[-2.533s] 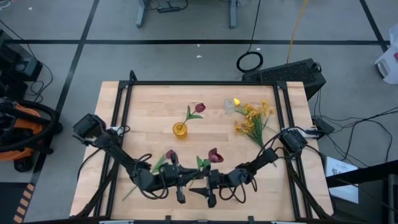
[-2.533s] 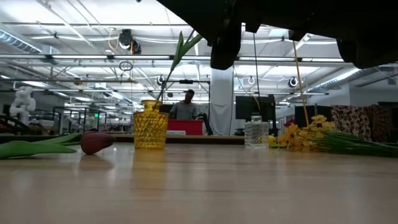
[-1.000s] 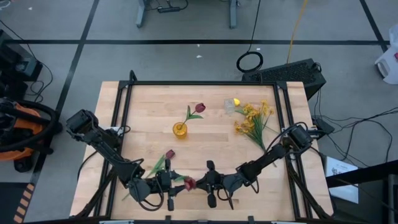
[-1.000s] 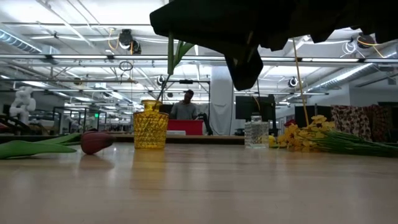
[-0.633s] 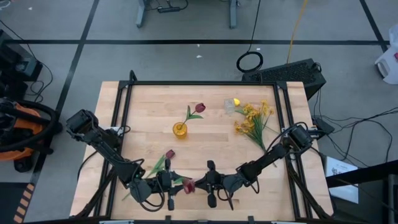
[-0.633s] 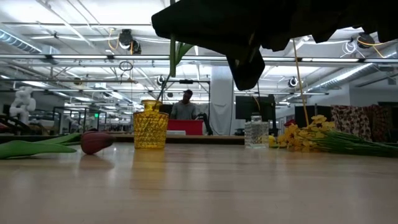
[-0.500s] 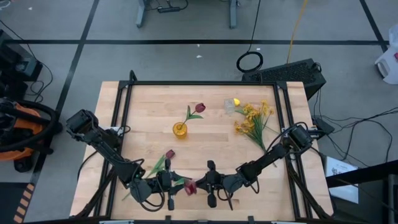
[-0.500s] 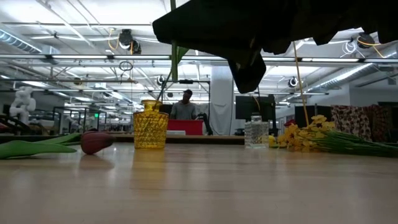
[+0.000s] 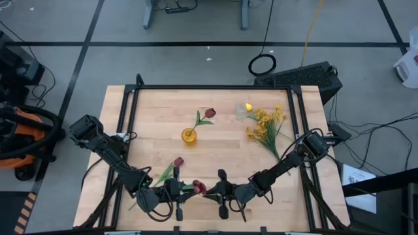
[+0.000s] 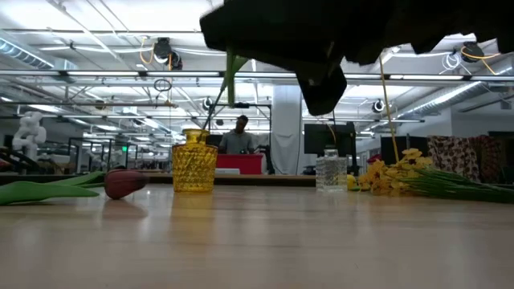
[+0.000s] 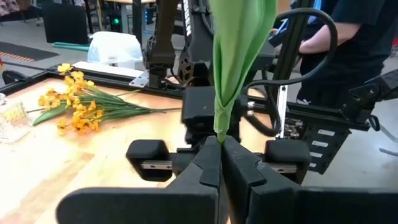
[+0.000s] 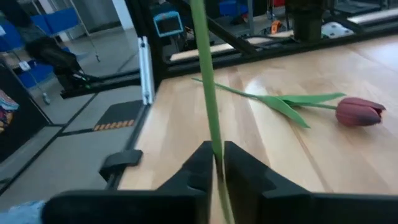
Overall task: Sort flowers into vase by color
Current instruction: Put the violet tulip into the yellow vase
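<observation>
A dark red tulip (image 9: 198,188) is held up near the table's near edge between my left gripper (image 9: 177,194) and my right gripper (image 9: 220,192), both shut on it. In the low view its green stem (image 10: 231,76) hangs upright below the dark grippers. A second red tulip (image 9: 178,162) lies flat on the table. A third red tulip (image 9: 209,113) stands with its stem in the yellow vase (image 9: 189,136). A yellow tulip (image 9: 248,107) lies beside the clear glass vase (image 9: 241,111). Sprays of yellow blossoms (image 9: 266,127) lie on the table. My left gripper (image 11: 219,146) pinches the narrow lower part of the tulip's folded green leaf (image 11: 221,121) between its two fingers, coming level from the table's left. The leaf rises broad above the fingers. My right gripper (image 12: 216,155) pinches the thin bare stem (image 12: 211,134) between its fingers, lying across it and coming from the table's right. The tulip is lifted clear of the table and roughly upright.
The black frame rail (image 9: 196,87) runs around the table. Both vases stand in the far middle, with the blossom sprays toward the right. A person (image 10: 239,136) stands in the room behind the table. Bare wood (image 9: 150,117) lies at the far left.
Both arms have stayed nearly still near the near edge. The held tulip has shifted a little: its red head has crept toward the far edge, and the stem hanging below the grippers has swung from a slant to nearly upright.
</observation>
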{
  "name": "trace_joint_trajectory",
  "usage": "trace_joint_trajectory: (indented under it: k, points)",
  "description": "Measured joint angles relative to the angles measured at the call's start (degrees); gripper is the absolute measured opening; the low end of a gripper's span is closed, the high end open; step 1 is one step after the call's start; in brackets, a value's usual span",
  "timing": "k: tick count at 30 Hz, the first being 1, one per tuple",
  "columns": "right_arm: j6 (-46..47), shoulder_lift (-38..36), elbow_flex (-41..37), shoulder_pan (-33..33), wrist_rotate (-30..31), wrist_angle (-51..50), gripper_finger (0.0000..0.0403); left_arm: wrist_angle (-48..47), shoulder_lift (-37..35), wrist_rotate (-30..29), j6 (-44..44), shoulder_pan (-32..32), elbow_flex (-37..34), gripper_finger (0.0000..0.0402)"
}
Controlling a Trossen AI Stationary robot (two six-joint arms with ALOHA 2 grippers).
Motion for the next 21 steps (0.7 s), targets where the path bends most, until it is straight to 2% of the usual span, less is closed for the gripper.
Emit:
trace_joint_trajectory:
  k: [11, 21]
  points:
    - [-0.4, -0.1, 0.0, 0.3, 1.9, 1.2, 0.0158, 0.3, -4.5, -1.6, 5.1, 0.7, -0.7, 0.0004]
    - [-0.4, -0.1, 0.0, 0.3, 3.2, -0.4, 0.0213, 0.2, -14.6, -0.8, 12.0, 4.0, -3.4, 0.0003]
